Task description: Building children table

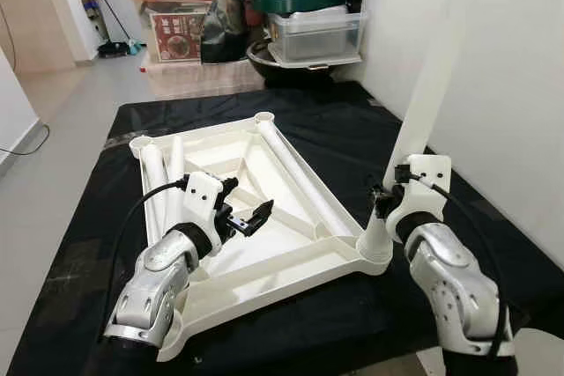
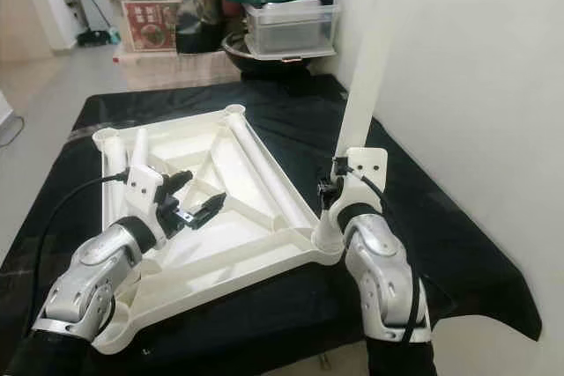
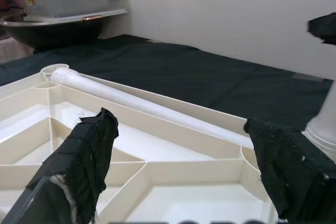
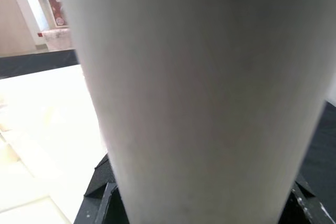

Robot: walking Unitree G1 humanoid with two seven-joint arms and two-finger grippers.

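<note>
White plastic tabletop (image 1: 264, 217) lies upside down on a black cloth (image 1: 335, 125) spread on a table, ribbed underside up, so the corner sockets face upward and legs can be dropped in from above. Right gripper (image 1: 390, 191) is clenched around a white table leg (image 1: 432, 85), holding it upright, slightly tilted, with its foot end sitting in the near right corner socket (image 1: 377, 248); this looks like the seating or pressing-in step for the first leg. In the right wrist view the leg (image 4: 199, 98) sits close against the camera, between the black fingers. Left gripper (image 1: 251, 216) hovers above the middle ribs of the tabletop, fingers spread apart and holding nothing, probably ready to steady the top or reach for the next leg. Three spare legs lie loose inside the tray-like underside: two (image 1: 163, 178) along the left side, one (image 1: 304, 178) along the right rib, kept within reach. Behind the cloth are storage boxes: an orange-lidded bin (image 1: 172, 11) and a clear container (image 1: 317, 33) with a green lid. A red label on the bin is too small to read; no brand is legible.
</note>
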